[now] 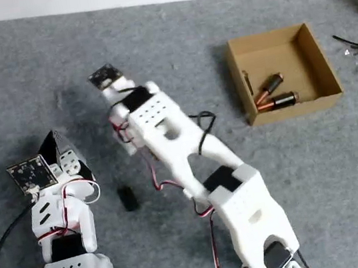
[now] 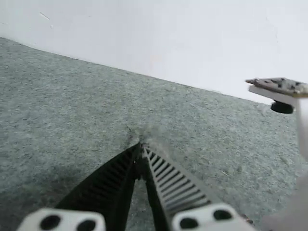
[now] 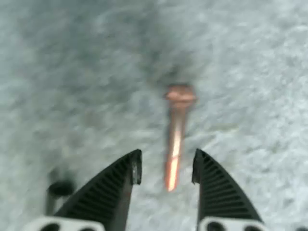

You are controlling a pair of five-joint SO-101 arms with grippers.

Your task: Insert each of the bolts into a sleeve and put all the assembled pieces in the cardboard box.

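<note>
Left pincer (image 2: 140,153): closed tight, empty, well apart from the box (image 1: 296,107).
Sleeve (image 1: 127,197): black, on the desk (image 1: 308,189), well apart from the box.
Right pincer (image 3: 166,162): wide, astride the bolt's tip.
Bolt (image 3: 176,129): copper, on the desk, outside the box.
Box: holds two assembled pieces (image 1: 283,99).

I see a shiny copper-coloured metal bolt (image 3: 176,132) on rough, fuzzy grey cloth (image 3: 72,72). The box (image 1: 294,109) is plain matt cardboard, and my right arm (image 1: 243,205) is smooth white plastic.
</note>
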